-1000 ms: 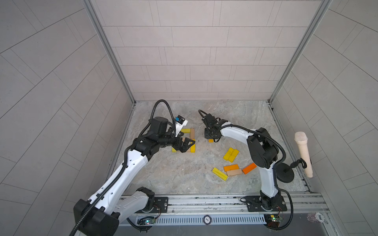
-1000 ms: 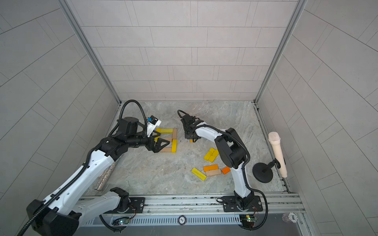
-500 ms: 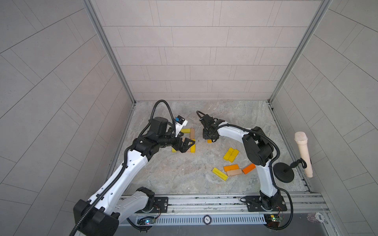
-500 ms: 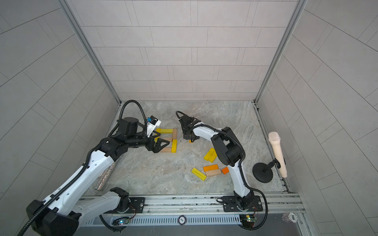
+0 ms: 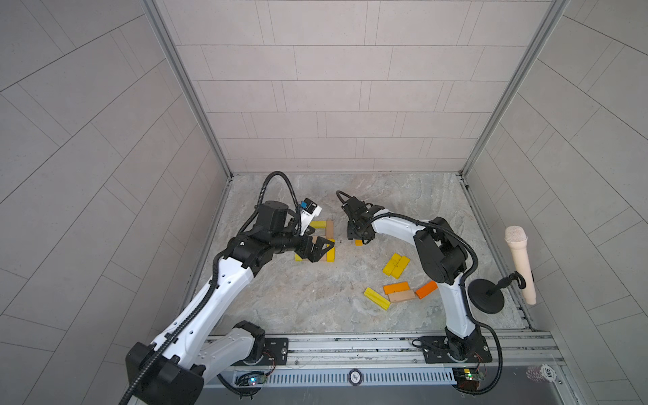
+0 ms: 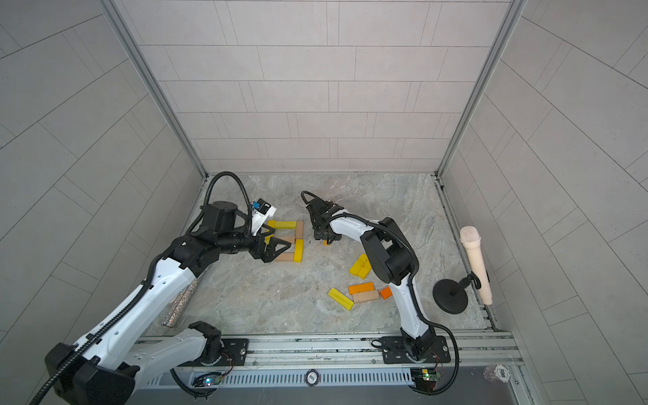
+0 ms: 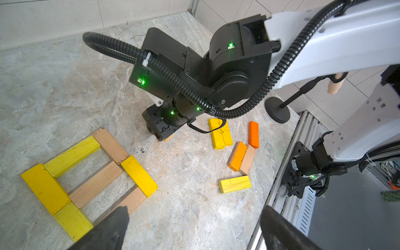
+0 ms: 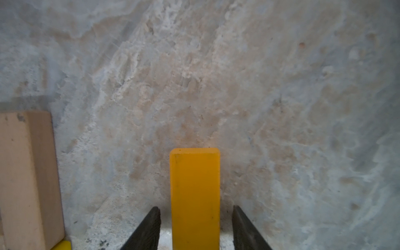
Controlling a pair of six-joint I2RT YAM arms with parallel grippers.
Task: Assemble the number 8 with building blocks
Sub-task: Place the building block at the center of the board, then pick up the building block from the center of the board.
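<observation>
Marble tabletop; the number 8, seven bars in yellow and tan, lies flat, partly beneath the left gripper; left jaws wide apart, nothing between them; loose building blocks well apart from both sets of jaws; right gripper jaws parted, a gap on each side of the orange block resting on the table between them; tan bar near one right jaw.

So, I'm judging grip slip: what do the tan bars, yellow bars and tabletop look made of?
Tan bars: bare matte wood, faint grain showing.
Yellow bars: likely the same wood under opaque paint, slight sheen, dark scuff specks.
Tabletop: veined grey-beige, matte; stone or a stone-print sheet, cannot tell which.
</observation>
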